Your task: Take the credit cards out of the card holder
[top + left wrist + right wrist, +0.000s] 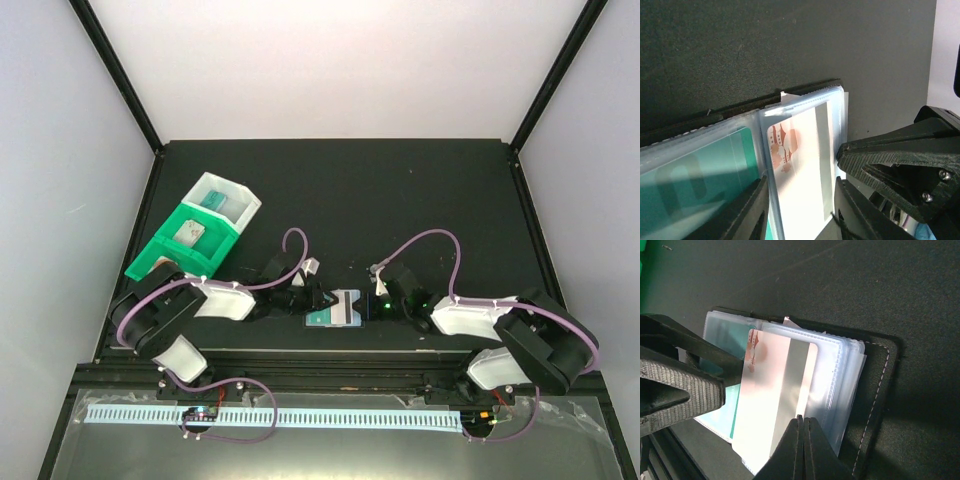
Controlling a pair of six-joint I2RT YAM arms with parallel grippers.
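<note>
The black card holder (340, 308) lies open on the mat between both grippers, its clear pockets up. In the right wrist view its black cover (881, 390) lies under the pockets. A pale card with a red-brown mark and grey stripe (770, 395) lies over the pockets, and my right gripper (801, 421) is shut on its edge. In the left wrist view my left gripper (802, 215) is open, one jaw on each side of that pale card (800, 170). A teal card (690, 185) sits in the neighbouring pocket.
A green bin (170, 262) and a white bin (245, 200) stand at the back left of the mat, with small cards inside. The right gripper's fingers (900, 160) sit close to the right of the left gripper. The table's near edge is just in front of the holder.
</note>
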